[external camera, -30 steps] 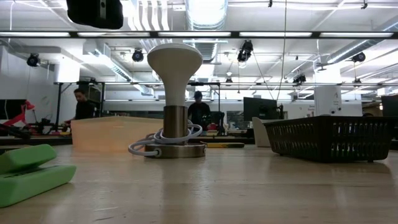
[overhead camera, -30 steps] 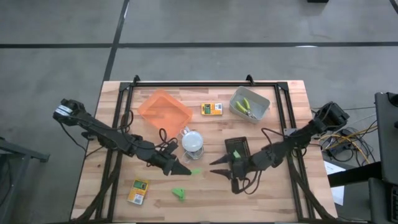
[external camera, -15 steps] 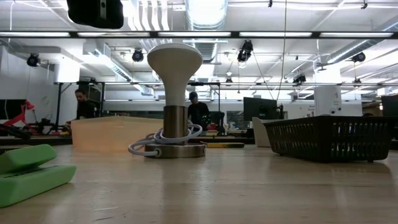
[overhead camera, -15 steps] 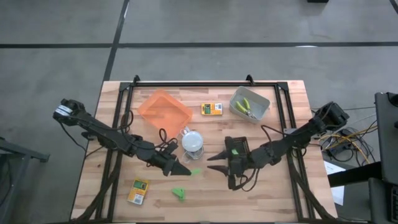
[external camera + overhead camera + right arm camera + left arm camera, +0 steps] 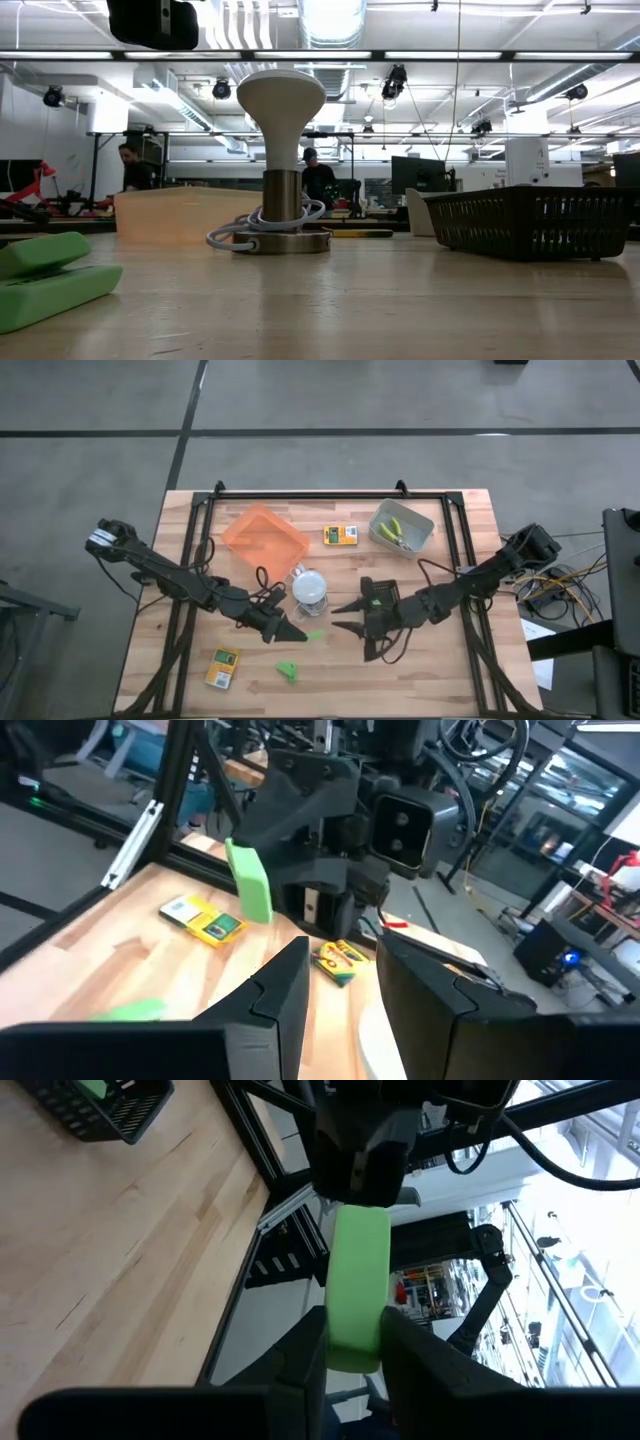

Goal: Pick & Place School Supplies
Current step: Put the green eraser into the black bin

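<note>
The wooden table (image 5: 440,680) carries an orange tray (image 5: 264,534) at the back left and a grey tray (image 5: 402,526) at the back right holding yellow-green-handled tools (image 5: 397,532). A printed box (image 5: 340,535) lies between the two trays. A white domed object (image 5: 310,587) stands mid-table.

The left gripper (image 5: 297,635) sits just front-left of the dome, gripping what appears to be a green chunk (image 5: 314,634). The right gripper (image 5: 342,616), jaws spread, faces it over the black tray (image 5: 380,596).

A second printed box (image 5: 222,667) and another green chunk (image 5: 289,672) lie near the front edge.

Grey concrete floor (image 5: 400,400), ceiling striplights (image 5: 330,55)
</note>
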`<state>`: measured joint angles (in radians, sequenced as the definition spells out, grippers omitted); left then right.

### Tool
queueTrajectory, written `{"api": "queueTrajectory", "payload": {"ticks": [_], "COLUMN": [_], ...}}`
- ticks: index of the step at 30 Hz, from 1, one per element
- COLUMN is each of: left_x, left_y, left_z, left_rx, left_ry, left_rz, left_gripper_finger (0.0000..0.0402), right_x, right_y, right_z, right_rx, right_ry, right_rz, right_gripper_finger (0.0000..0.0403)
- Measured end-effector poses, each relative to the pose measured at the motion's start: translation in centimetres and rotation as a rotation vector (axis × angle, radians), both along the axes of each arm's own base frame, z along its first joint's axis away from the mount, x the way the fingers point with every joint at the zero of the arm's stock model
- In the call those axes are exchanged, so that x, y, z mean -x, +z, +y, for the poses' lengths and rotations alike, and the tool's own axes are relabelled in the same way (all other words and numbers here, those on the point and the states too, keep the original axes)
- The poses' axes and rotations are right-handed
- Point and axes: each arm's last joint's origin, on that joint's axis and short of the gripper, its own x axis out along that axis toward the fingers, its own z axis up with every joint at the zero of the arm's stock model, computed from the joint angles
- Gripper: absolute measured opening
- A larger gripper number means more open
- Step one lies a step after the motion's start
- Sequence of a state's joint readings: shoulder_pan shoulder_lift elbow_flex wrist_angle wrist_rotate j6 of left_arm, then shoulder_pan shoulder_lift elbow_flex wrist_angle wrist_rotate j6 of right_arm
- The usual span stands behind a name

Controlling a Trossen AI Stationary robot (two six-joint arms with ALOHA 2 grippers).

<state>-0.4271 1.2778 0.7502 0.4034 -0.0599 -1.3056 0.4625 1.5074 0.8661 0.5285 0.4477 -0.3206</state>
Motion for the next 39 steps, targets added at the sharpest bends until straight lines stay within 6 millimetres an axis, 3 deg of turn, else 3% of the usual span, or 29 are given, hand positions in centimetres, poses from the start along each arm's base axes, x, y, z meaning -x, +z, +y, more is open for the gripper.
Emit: {"api": "queueTrajectory", "payload": {"ticks": [9,21,31,39], "left_x": [0.0,0.0,0.0,0.0], "left_y": [0.0,0.0,0.1,0.1], "left_z": [0.0,0.0,-0.1,0.0], "left_rx": [-0.001,-0.001,-0.009,-0.009], "left_ry": [0.0,-0.001,-0.028,-0.026], "left_rz": [0.0,0.0,-0.006,-0.007], "left_gripper_finger": [0.0085,0.0085,0.0085,0.0085], "right_x": [-0.2,-0.2,-0.4,-2.1], "right_y": [0.5,0.5,0.5,-1.9], "right_z": [0.0,-0.1,-0.5,0.4], "right_rx": [-0.092,-0.139,-0.146,-0.128], "right_ry": [-0.009,-0.008,-0.018,-0.013], "right_rz": [-0.012,-0.013,-0.012,0.041], "right_gripper_finger": [0.0117,0.0204,0.0215,0.0215]}}
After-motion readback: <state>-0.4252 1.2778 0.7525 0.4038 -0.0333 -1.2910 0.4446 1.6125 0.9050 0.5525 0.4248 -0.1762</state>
